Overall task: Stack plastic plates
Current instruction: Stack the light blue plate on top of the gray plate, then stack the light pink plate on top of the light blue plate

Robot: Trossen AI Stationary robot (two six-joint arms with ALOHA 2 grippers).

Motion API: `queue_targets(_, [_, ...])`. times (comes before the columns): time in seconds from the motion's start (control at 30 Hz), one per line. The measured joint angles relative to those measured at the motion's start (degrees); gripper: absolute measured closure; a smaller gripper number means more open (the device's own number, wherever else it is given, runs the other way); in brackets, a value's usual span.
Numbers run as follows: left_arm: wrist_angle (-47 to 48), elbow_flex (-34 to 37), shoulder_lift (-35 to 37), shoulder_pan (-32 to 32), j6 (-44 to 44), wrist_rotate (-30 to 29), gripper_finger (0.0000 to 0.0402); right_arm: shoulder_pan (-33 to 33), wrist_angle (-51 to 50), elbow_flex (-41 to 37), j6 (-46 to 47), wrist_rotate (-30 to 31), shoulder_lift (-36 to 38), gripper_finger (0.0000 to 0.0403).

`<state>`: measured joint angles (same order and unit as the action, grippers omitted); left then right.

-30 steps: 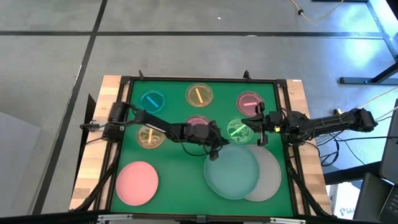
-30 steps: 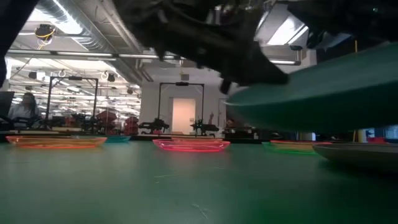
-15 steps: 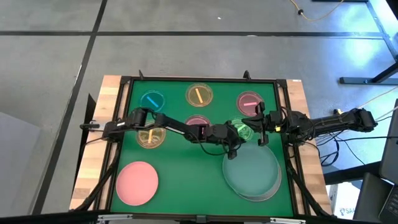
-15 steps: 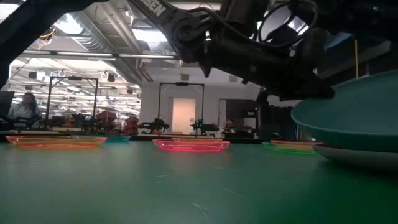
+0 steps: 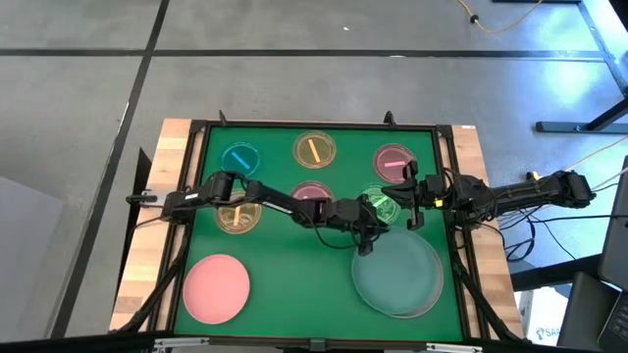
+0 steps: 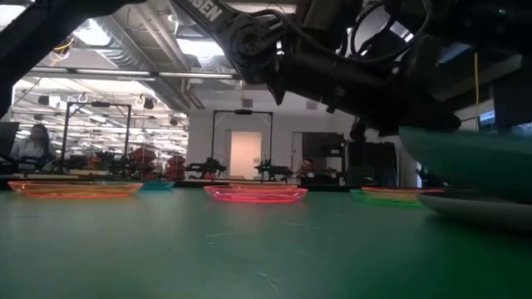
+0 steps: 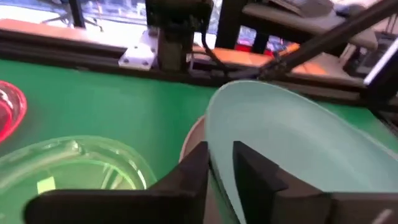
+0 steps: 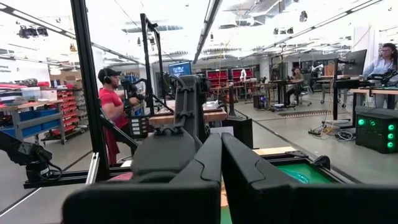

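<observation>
My left gripper (image 5: 365, 238) reaches across the table and is letting go of the large translucent teal plate (image 5: 397, 277), which sits over the grey-white plate (image 5: 404, 311). In the left wrist view the grey-white plate's rim (image 7: 191, 142) peeks out beside the teal plate (image 7: 298, 149). The large pink plate (image 5: 216, 286) lies flat near the table's near-left corner. Small plates lie flat on the mat: blue (image 5: 239, 159), yellow (image 5: 314, 150), pink (image 5: 392, 160), a second yellow (image 5: 235, 214), a second pink (image 5: 312, 192), green (image 5: 378, 204). My right gripper (image 5: 400, 199) hovers shut beside the green plate. My left gripper is opening around the teal plate's rim (image 7: 219, 146) on the side facing the table's middle, one finger (image 7: 194, 163) outside and one finger (image 7: 252, 165) inside the dish. The fingers slant down from the left. The plate is tilted, that edge (image 6: 409, 134) highest, over the grey-white plate (image 6: 482, 209).
A black frame (image 5: 314, 126) borders the green mat, with wooden table edges outside it. My left arm (image 5: 285, 201) spans the mat's middle above the small plates. People show in the room beyond the table (image 8: 112, 102).
My left gripper has carried the teal plate toward the table's right edge, from half off the grey-white plate to squarely over it. It then lowered the plate, which now tips down onto the grey-white one. The gripper has begun to open around the rim.
</observation>
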<state>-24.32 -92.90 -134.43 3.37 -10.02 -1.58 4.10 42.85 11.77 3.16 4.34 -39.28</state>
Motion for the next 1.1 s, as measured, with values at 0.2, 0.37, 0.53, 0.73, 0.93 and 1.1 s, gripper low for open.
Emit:
queue_targets(0.2, [9.2, 0.0, 2.6, 0.1, 2.6, 5.5, 0.0288, 0.0, 0.8, 0.0, 1.4, -0.1, 0.0, 0.0400])
queue_targets(0.37, [24.1, 0.0, 7.2, 0.7, 5.8, 3.2, 0.0286, 0.0, 1.9, 0.0, 2.9, -0.4, 0.0, 0.0400])
queue_targets(0.53, [34.0, 0.0, 11.2, 3.4, 7.4, 1.4, 0.0287, 0.0, 2.0, 0.0, 3.0, -0.4, 0.0, 0.0400])
queue_targets(0.73, [36.7, 5.8, 16.1, 7.9, 5.4, -5.5, 0.0287, 0.0, 2.0, 0.0, 3.0, -0.3, 0.0, 0.0400])
queue_targets(0.93, [28.2, 19.5, 25.4, 14.0, 0.7, -15.2, 0.0287, 0.0, 1.8, -0.1, 2.8, -0.3, 0.0, 0.0400])
queue_targets(1.1, [21.6, 30.4, 35.2, 18.2, -0.4, -19.7, 0.0287, 0.0, -0.3, -0.1, 2.6, -1.8, -0.3, 0.0400])
